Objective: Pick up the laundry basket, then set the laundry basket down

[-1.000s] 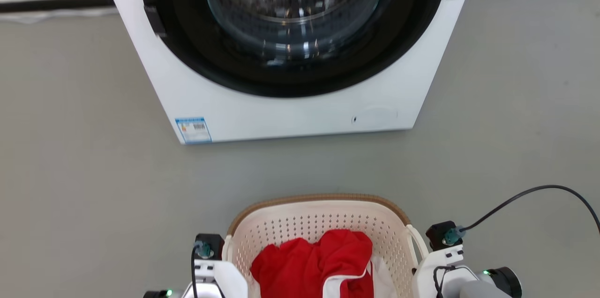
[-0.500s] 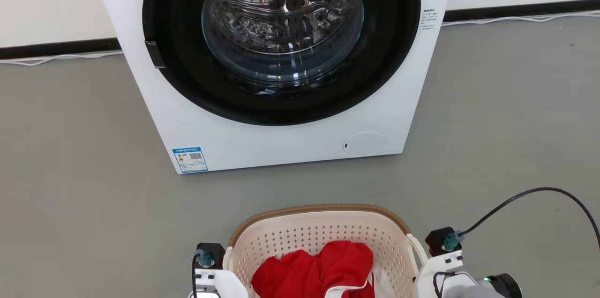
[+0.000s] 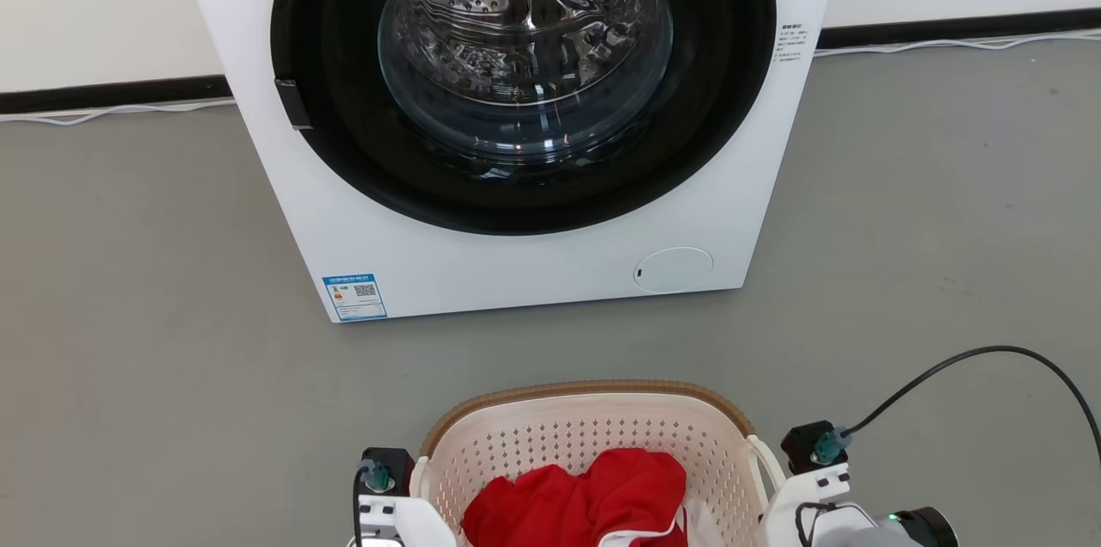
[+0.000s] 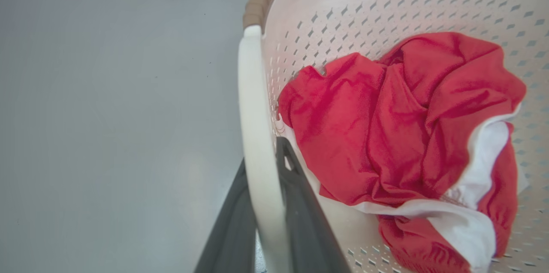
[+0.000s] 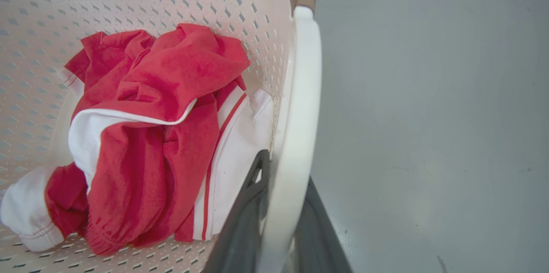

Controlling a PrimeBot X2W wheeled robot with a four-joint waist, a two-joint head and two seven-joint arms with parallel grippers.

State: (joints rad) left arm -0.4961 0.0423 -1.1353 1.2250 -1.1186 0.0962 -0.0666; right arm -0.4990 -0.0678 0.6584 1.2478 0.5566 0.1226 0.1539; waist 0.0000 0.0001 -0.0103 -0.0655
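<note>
Left gripper (image 4: 262, 165): two flat, dark matte fingers pinch the laundry basket's left loop handle (image 4: 253, 114), one finger inside the basket wall and one outside. Right gripper (image 5: 286, 170): likewise pinching the right loop handle (image 5: 302, 92), with the smooth white plastic band pressed between its fingers. The laundry basket (image 3: 593, 409) lies at the near edge of the head view, between the two wrists and directly in front of the washing machine. Whether its base touches the floor cannot be told. The body is cream-white plastic, rounded-rectangular, its walls pierced by regular rows of small diamond-shaped holes. The rim (image 3: 585, 390) is brown with a ribbed, woven look. Inside the basket lies a crumpled red garment (image 4: 386, 127) of soft cloth with white panels and stitched hems, bunched against the basket floor. A thin black cable (image 3: 972, 353) arcs away from the wrist on the basket's right. All around the basket is a grey floor (image 3: 172, 315), smooth and matte. Beyond the basket, well apart, stands a white washing machine (image 3: 516, 272), box-shaped, with a round black door ring, a domed glass window (image 3: 525, 57) and a shiny perforated metal drum behind it. On its front, low and toward the basket, are a blue-edged label (image 3: 353, 296) and a round flush cover (image 3: 673, 268). Farthest from the basket run a black baseboard (image 3: 103, 91) and a white cord (image 3: 129, 110) along the pale wall.
</note>
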